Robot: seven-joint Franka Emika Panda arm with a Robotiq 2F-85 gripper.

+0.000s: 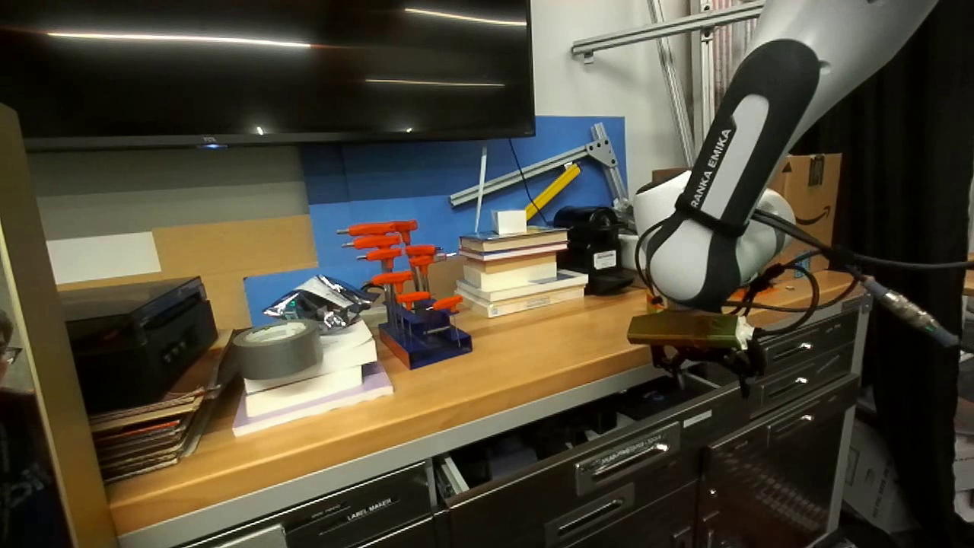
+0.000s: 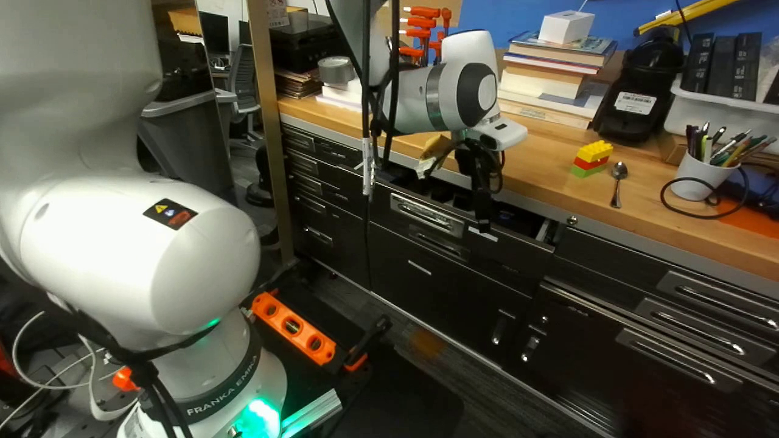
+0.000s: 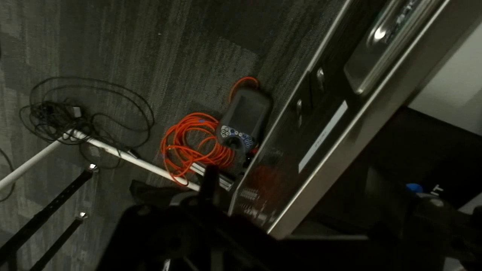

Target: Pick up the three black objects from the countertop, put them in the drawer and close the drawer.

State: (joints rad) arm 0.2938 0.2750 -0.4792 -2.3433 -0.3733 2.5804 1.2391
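Fingers [image 1: 744, 373] of my gripper [image 1: 709, 380] stood apart; in the wrist view the straight metal rim of the drawer [image 3: 335, 165] passed between them, perhaps so that I could push it closed. Inside, right of the frame, lay flat black shapes [image 3: 440, 139]; whether they were the three black objects, I could not tell. Beyond stretched the grey carpeted floor [image 1: 548, 339].

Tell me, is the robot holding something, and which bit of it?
Nothing is held: the jaws stand open, with the drawer showing between them in the wrist view.
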